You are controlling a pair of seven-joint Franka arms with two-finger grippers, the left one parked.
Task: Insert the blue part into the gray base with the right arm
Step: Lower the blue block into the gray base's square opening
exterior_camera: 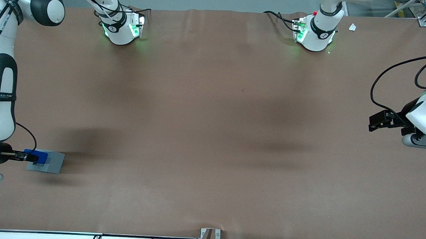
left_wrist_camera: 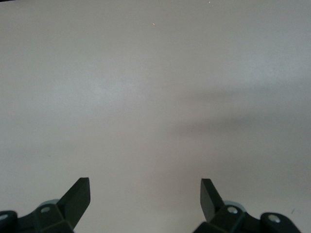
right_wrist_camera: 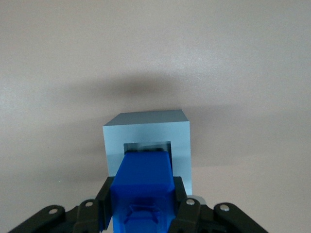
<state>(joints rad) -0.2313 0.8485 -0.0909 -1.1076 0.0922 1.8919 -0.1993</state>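
Note:
The gray base (exterior_camera: 50,163) sits on the brown table at the working arm's end, near the front camera. The blue part (exterior_camera: 38,156) is held over the base's top. My right gripper (exterior_camera: 31,157) is shut on the blue part. In the right wrist view the blue part (right_wrist_camera: 144,187) stands between the black fingers (right_wrist_camera: 108,201), its lower end at the square recess of the gray base (right_wrist_camera: 148,132). I cannot tell how deep it sits in the recess.
The brown table (exterior_camera: 212,134) spreads wide toward the parked arm's end. Two arm bases (exterior_camera: 121,25) stand at the table's edge farthest from the front camera. A small bracket (exterior_camera: 209,236) sits at the near edge.

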